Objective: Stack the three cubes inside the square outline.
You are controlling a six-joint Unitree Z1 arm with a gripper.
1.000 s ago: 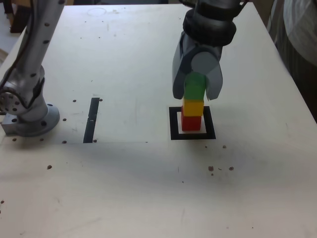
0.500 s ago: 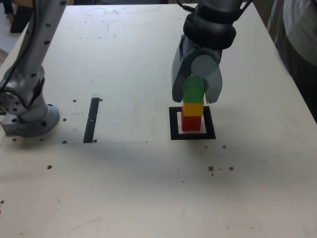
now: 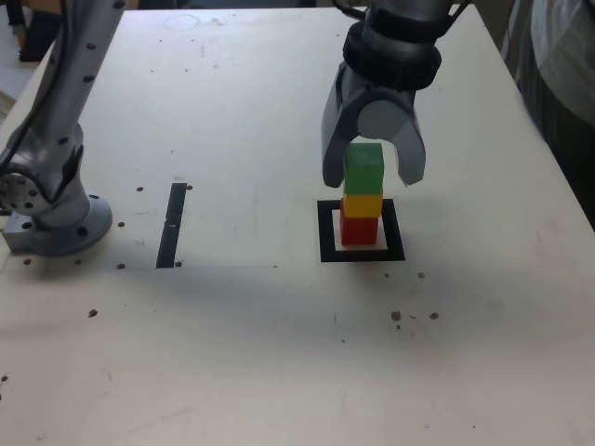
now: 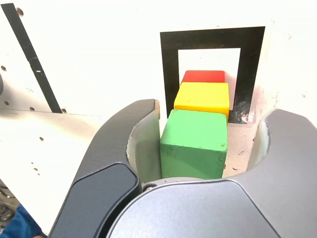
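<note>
The white desk [image 3: 279,353] carries a black square outline [image 3: 325,232]. Inside it stands the stack: red cube [image 3: 359,229] at the bottom, yellow cube [image 3: 363,203] in the middle, green cube [image 3: 363,167] on top. The hand [image 3: 372,172] straddles the green cube with its jaws spread, the left one right up against it, only the right one clear. Stacking appears complete; only the retreat remains.

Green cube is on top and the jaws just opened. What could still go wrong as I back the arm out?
1. The open gripper still straddles the green cube; one finger sits very close to it, so a sideways drift could topple the stack.
2. The tower of green, yellow cube and red cube is narrow, so lift straight up from the square outline.
</note>
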